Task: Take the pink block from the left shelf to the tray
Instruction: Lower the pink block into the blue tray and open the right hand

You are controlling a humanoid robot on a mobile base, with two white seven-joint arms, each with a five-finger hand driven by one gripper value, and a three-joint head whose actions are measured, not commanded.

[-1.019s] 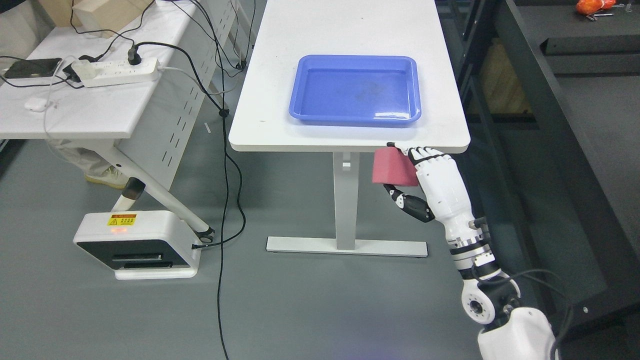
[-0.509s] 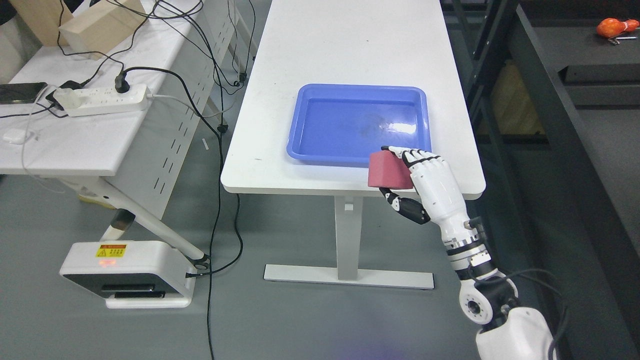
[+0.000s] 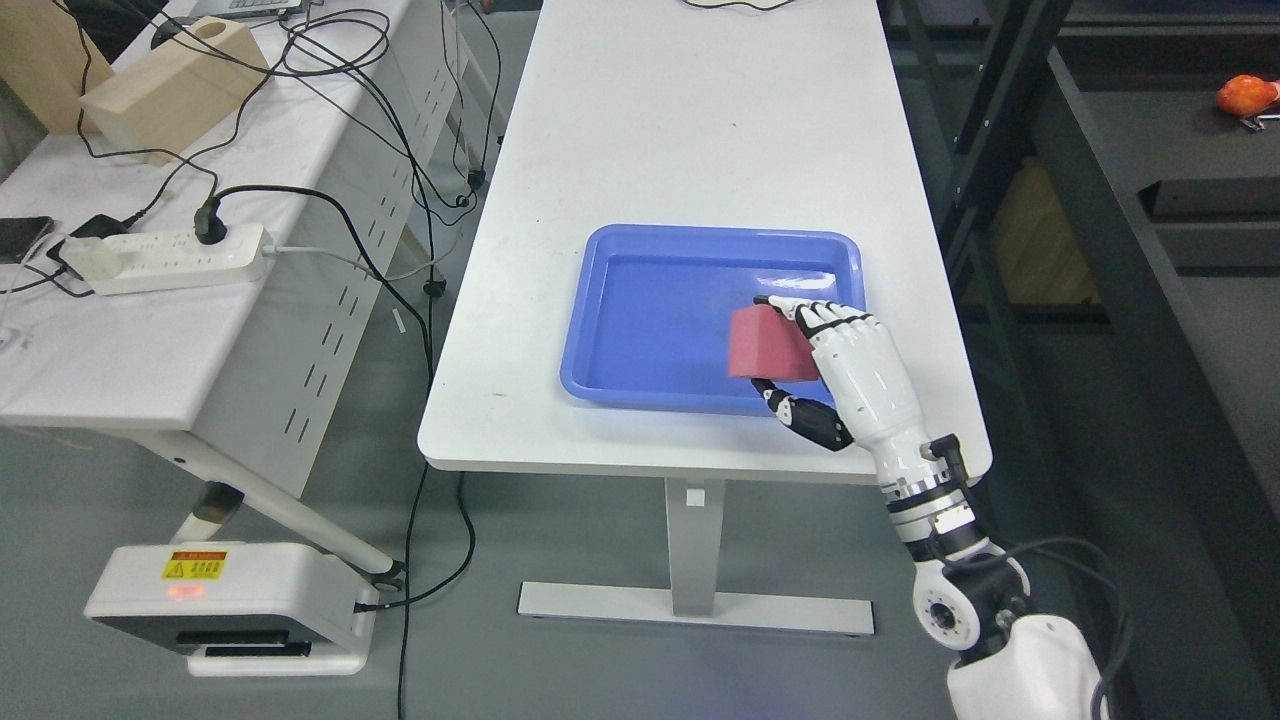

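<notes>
Pink and wedge-like, the foam block (image 3: 768, 345) sits pinched between the fingers and thumb of the right robot hand (image 3: 840, 365), over the right part of the shallow blue plastic tray (image 3: 640, 385) on the white worktop (image 3: 690, 130).

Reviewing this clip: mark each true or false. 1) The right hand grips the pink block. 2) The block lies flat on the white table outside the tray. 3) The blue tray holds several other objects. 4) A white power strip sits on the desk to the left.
1) True: the right hand is closed on the pink block.
2) False: it is held over the blue tray, near its right side.
3) False: nothing else shows in the tray.
4) True: the power strip lies on the left desk.
</notes>
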